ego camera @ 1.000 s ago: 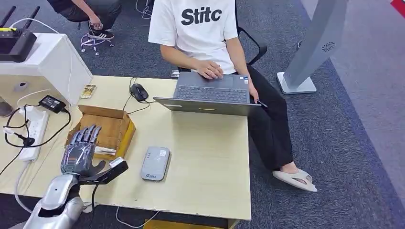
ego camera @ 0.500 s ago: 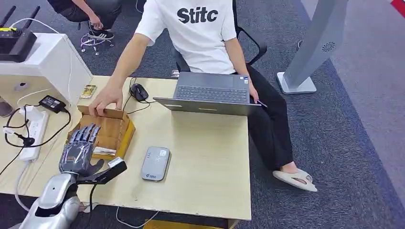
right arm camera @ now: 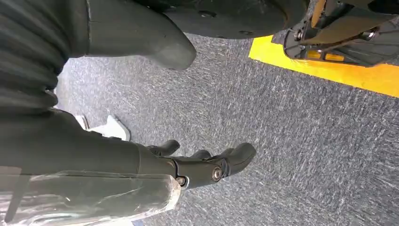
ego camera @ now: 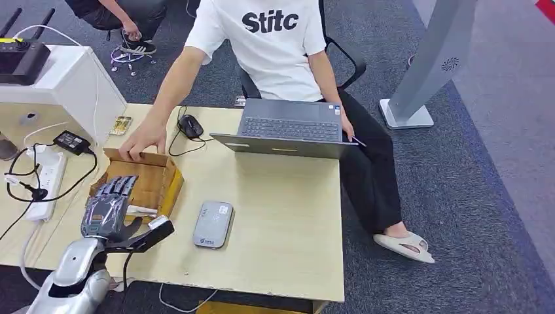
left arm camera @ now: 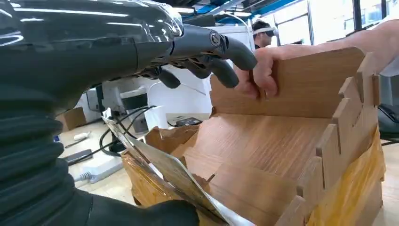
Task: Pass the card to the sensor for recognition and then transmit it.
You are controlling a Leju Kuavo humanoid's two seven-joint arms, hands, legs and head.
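We see a brown wood-grain box (ego camera: 152, 176) with yellow tape on its side, a grey sensor (ego camera: 213, 224), a pale wooden table (ego camera: 281, 216), a grey laptop (ego camera: 288, 127), a black mouse (ego camera: 190, 125), dark speckled carpet (ego camera: 458, 196), and a white shirt (ego camera: 268, 46) with black lettering.

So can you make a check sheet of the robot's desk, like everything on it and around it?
Surface: pale wooden table, mostly bare in the middle.
Job's things: card leaning at the near edge of the wooden box; grey sensor lying flat beside the box.
Clutter: laptop, mouse, power strip, black adapter.
Hands: left hand over the box, fingers spread, holding nothing; right hand hanging over the carpet, holding nothing.
Cables: black cable looping over the power strip.
Surroundings: seated person's hand gripping the box's far wall; grey stand on the carpet.
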